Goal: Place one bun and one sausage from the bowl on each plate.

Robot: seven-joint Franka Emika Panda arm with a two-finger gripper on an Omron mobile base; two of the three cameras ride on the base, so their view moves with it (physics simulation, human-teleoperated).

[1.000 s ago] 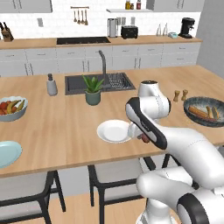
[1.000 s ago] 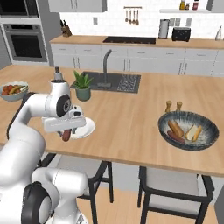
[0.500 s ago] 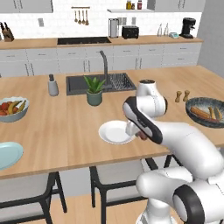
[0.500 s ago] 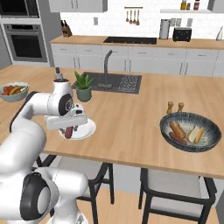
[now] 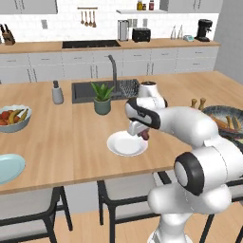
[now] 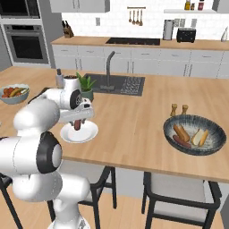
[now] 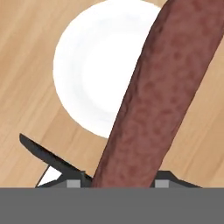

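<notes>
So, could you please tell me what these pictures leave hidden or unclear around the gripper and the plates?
- Gripper fingertips: hand view, covered by the long reddish-brown sausage it holds.
- Round white plate: hand view, right part behind the sausage; whether the sausage touches it cannot be told.
- Pale teal-blue plate: left base view, cut by the left edge.
- Dark grey-black bowl: left base view, partly behind the arm.

Arm folded forward from the base, elbow high, wrist bent downward. Gripper [image 5: 142, 135] points down, low above the tabletop [image 5: 71, 142], jaws closed on a dark red sausage [image 7: 153, 100] hanging between them.
</notes>
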